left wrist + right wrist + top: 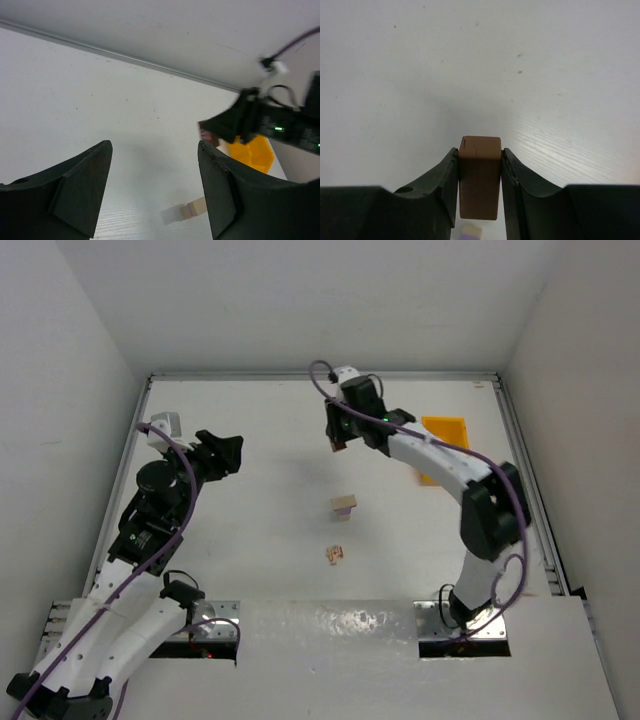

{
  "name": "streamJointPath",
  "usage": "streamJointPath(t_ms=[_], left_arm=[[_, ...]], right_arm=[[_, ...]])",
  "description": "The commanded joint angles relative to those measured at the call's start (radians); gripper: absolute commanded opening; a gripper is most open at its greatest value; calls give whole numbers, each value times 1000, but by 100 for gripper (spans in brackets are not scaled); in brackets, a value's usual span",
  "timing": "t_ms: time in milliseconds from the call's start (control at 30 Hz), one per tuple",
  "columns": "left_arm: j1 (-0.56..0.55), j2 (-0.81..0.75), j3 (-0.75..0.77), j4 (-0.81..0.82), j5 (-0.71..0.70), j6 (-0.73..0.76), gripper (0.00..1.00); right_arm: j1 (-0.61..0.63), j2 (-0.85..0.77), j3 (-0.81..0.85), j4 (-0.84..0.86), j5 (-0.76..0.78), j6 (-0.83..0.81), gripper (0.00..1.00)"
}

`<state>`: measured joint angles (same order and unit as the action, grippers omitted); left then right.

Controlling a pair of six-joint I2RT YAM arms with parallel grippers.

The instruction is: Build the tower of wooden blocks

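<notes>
From above, the white table [260,530] carries a small pale tan stack [343,506] near its middle. A loose pale block [335,554] with pink marks lies just nearer the arm bases, apart from the stack. The right gripper [338,440] hangs over the far part of the table, beyond the stack, with the yellow bin [445,432] off to its right. The left gripper [222,453] is held well to the left of the blocks. This view is too small to tell how either pair of fingers stands.

The left wrist camera settles its own side: the left gripper's fingers [75,192] are spread wide with only bare table between them. Across the table it also catches the right gripper from the side, blurred, with a dark reddish-brown block [204,134] at its tip and the yellow bin behind it. A blurred tan block [195,208] sits at the bottom edge.

The right wrist camera shows what the others only hint at. The dark reddish-brown block stands upright, pinched on two opposite faces by the right gripper's fingers [442,185], clear of the table.
</notes>
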<state>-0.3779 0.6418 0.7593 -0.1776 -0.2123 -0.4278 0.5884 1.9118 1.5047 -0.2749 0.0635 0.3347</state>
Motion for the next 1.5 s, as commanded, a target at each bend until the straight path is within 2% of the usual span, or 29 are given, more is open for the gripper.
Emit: streamJointPath(t_ms=[0, 67, 100, 133, 233, 333, 433, 633, 933, 1000, 1100, 1133, 1200, 1333, 1400, 1433, 1467], left_arm=[[13, -13, 28, 18, 24, -3, 66], [14, -17, 31, 18, 16, -2, 66], [14, -18, 32, 17, 16, 1, 66], [16, -21, 35, 13, 4, 3, 66], [19, -33, 32, 12, -7, 1, 66], [19, -16, 37, 12, 10, 0, 66], [20, -7, 40, 9, 11, 1, 66], [30, -10, 38, 9, 8, 0, 66], [30, -8, 37, 9, 22, -2, 66], [30, -7, 35, 10, 24, -2, 66], [30, -7, 37, 9, 24, 0, 66], [30, -7, 37, 10, 24, -2, 66], [30, -7, 37, 10, 24, 1, 66], [30, -5, 35, 10, 24, 1, 66], [30, -5, 37, 10, 25, 1, 66], [30, -5, 35, 10, 27, 1, 66], [30, -5, 37, 10, 27, 1, 66]], right_arm=[[-4, -279, -130, 46, 107, -78, 28], [-4, -426, -332, 17, 148, -88, 27], [-4, -427, -333, 13, 154, -79, 27], [-4, -521, -442, 11, 159, -69, 27], [-4, -669, -637, 8, 141, -30, 27], [-4, -723, -768, -20, 83, -10, 27], [1, -712, -837, -30, 26, -8, 26], [5, -663, -871, -18, 24, -26, 23], [10, -504, -847, -38, 64, -19, 29], [10, -494, -844, -33, 70, -17, 33], [10, -510, -833, -44, 81, -17, 46], [10, -516, -831, -50, 82, -19, 55], [10, -552, -821, -75, 94, -16, 65], [10, -655, -828, -112, 87, -2, 69], [11, -698, -837, -125, 72, 9, 65], [13, -733, -851, -126, 58, 23, 58], [14, -746, -860, -113, 38, 32, 34]])
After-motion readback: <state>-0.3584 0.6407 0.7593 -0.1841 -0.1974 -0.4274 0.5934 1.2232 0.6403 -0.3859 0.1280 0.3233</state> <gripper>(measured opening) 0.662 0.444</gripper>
